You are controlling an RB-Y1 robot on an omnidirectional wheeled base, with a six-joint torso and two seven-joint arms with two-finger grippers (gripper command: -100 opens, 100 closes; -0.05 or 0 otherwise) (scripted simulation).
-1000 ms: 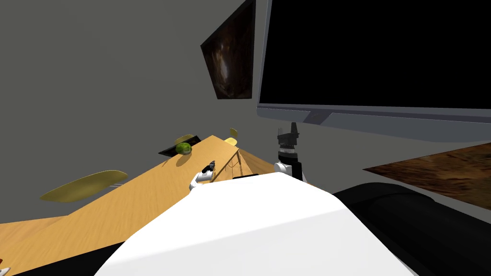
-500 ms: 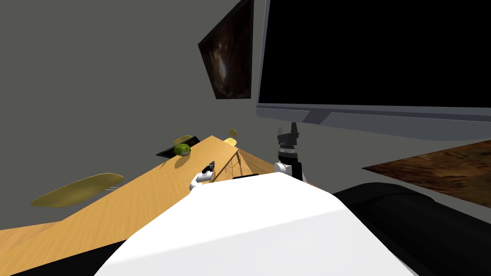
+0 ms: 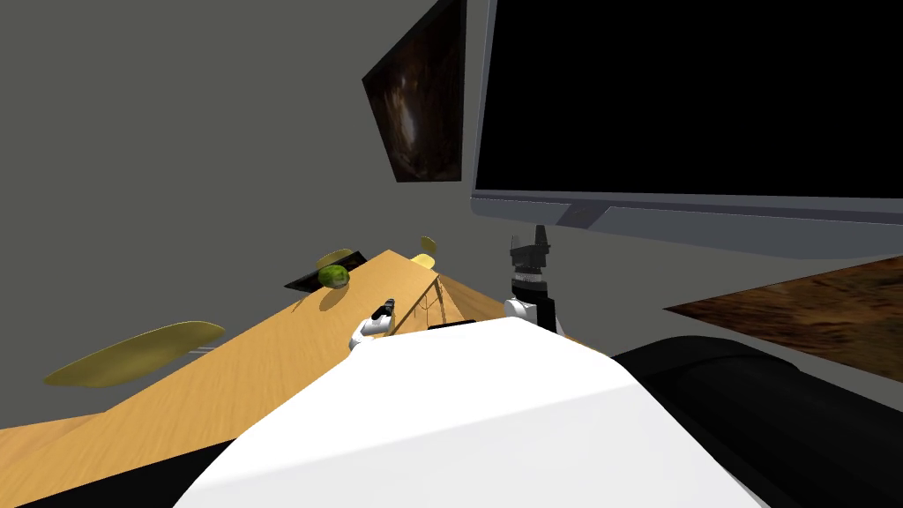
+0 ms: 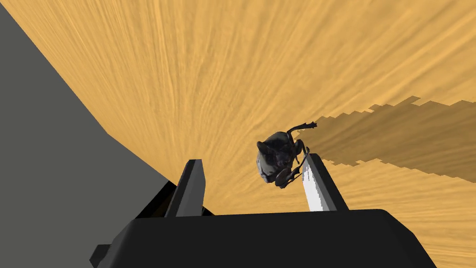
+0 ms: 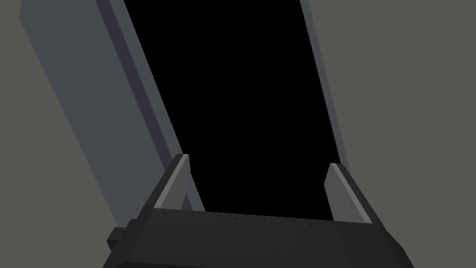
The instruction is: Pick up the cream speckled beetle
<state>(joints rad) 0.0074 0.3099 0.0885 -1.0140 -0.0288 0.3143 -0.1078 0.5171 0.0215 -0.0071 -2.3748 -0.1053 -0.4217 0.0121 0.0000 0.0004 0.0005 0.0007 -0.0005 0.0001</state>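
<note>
The beetle (image 4: pixel 274 160) looks dark grey and glossy, with thin legs, and lies on the tan wooden table (image 4: pixel 232 70). It sits between the fingers of my left gripper (image 4: pixel 253 159), which is open, and rests against one finger (image 4: pixel 316 186); the other finger stands apart from it. In the head view the left gripper (image 3: pixel 384 310) hovers low over the table's near edge. My right gripper (image 3: pixel 538 236) is raised upright beside the chest, and its wrist view shows it (image 5: pixel 259 160) open with nothing between the fingers.
A green round object (image 3: pixel 334 275) sits beside a black slab (image 3: pixel 304 280) at the table's far end. Yellow chairs (image 3: pixel 132 353) (image 3: pixel 426 259) stand around the table (image 3: pixel 264 353). A grey-framed black panel (image 3: pixel 617 212) hangs to the right.
The head view has shifted a little, so the yellow chair has slid left in the picture; this is my own move. Both arms hold their places.
</note>
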